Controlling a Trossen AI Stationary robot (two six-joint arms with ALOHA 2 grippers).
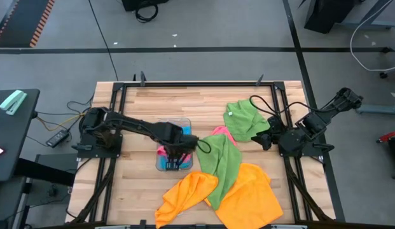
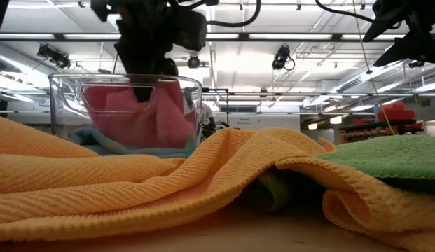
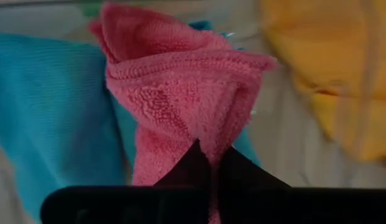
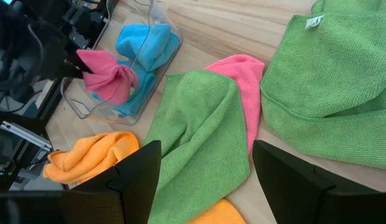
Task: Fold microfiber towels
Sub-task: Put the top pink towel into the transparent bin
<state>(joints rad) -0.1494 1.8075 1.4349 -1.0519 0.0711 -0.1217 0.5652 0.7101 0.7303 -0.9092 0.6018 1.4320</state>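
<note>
A clear plastic tray (image 1: 160, 162) stands at the table's middle left and holds a sky blue towel (image 4: 146, 43) and a pink towel (image 3: 180, 93). My left gripper (image 1: 175, 156) is over the tray, shut on the pink towel. A second pink towel (image 4: 242, 87) lies flat under a green towel (image 1: 219, 162). Another green towel (image 1: 245, 117) lies at the far right. Two orange towels (image 1: 248, 191), (image 1: 184, 194) lie crumpled at the near edge. My right gripper (image 4: 205, 168) waits open at the table's right, with nothing between its fingers. My left gripper pinches a bunched-up fold of the pink towel (image 3: 199, 134) between its two fingers, several layers thick. The fingers come from above, pointing down. The towel hangs gathered below them, and its lower part (image 4: 112, 93) is still inside the tray on the blue towel.
The loose towels cover most of the table's right and near parts. Bare wood (image 1: 140, 108) shows along the far edge and the left. The tray's clear walls (image 2: 126, 91) rise around the left gripper.
</note>
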